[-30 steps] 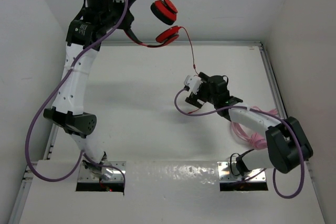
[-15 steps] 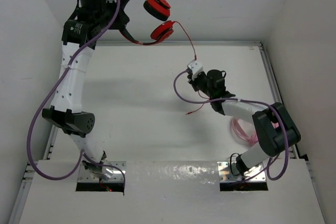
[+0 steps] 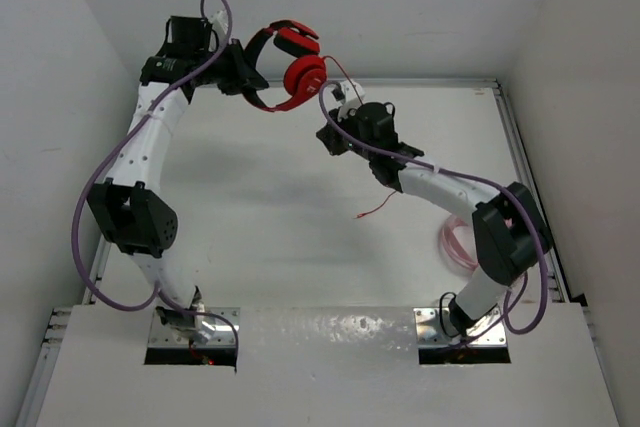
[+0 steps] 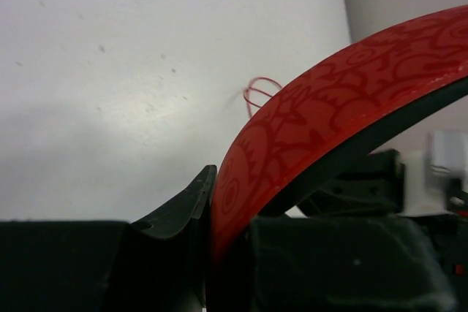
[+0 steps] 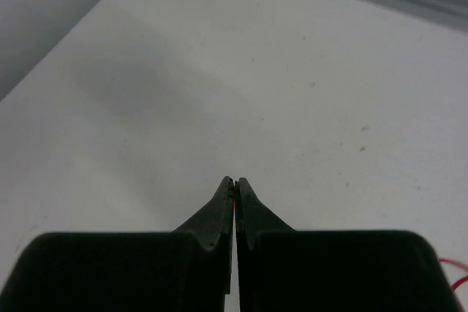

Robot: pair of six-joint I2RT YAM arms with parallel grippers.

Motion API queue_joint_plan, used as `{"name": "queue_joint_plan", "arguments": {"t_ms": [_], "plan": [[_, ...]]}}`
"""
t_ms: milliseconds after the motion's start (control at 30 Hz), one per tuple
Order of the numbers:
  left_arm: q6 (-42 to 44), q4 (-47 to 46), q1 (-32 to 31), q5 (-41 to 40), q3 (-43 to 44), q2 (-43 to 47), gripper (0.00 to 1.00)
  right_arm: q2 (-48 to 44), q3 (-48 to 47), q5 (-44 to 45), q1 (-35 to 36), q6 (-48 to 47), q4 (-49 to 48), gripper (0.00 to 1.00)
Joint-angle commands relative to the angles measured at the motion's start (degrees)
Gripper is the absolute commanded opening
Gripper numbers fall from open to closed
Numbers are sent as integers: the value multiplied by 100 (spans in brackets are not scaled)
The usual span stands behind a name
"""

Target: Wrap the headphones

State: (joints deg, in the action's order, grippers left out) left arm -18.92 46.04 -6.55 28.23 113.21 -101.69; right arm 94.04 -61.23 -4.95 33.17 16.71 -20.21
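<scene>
A pink cable (image 3: 458,244) is seen lying on the white counter (image 3: 260,217) at the near right, and the loose end of the red cable (image 3: 376,208) is laid mid-counter. Farther back, that cable is pinched between the closed fingers of the right gripper (image 5: 234,185). At the far edge the red headphones (image 3: 297,65) are held above the counter, their headband clamped in the left gripper (image 4: 216,224).

Fingers (image 5: 218,211) pressed tip to tip, a red sliver caught in the seam. Thin red cable (image 5: 454,273) shows low to their right. White counter (image 5: 292,93) beyond the tips.
</scene>
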Motion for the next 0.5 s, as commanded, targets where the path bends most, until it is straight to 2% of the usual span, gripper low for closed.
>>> {"name": "queue_joint_plan", "arguments": {"t_ms": [0, 33, 100, 167, 233, 267, 400, 467], "plan": [[-1076, -964, 355, 1376, -210, 132, 0, 395, -372, 82, 32, 798, 1808, 0], [-1236, -1218, 530, 1744, -403, 132, 0, 448, -328, 134, 84, 981, 2097, 0], [-1517, -1404, 654, 1984, -536, 132, 0, 615, -267, 257, 241, 1185, 2476, 0], [-1414, -1309, 655, 1854, -449, 141, 0, 816, -371, 650, 540, 1046, 3056, 0], [-1299, -1291, 655, 1573, -457, 158, 0, 1001, -879, 968, 1137, 757, 3704, 0], [-1334, -1308, 655, 1528, -545, 167, 0, 1142, -1160, 1048, 1339, 685, 3987, 0], [-1370, -1282, 655, 1432, -738, 106, 0, 2194, -3467, 759, 2331, 98, 5463, 0], [-1247, -1133, 655, 1151, -783, 79, 0, 2416, -4026, 776, 2632, -175, 6167, 0]]}}
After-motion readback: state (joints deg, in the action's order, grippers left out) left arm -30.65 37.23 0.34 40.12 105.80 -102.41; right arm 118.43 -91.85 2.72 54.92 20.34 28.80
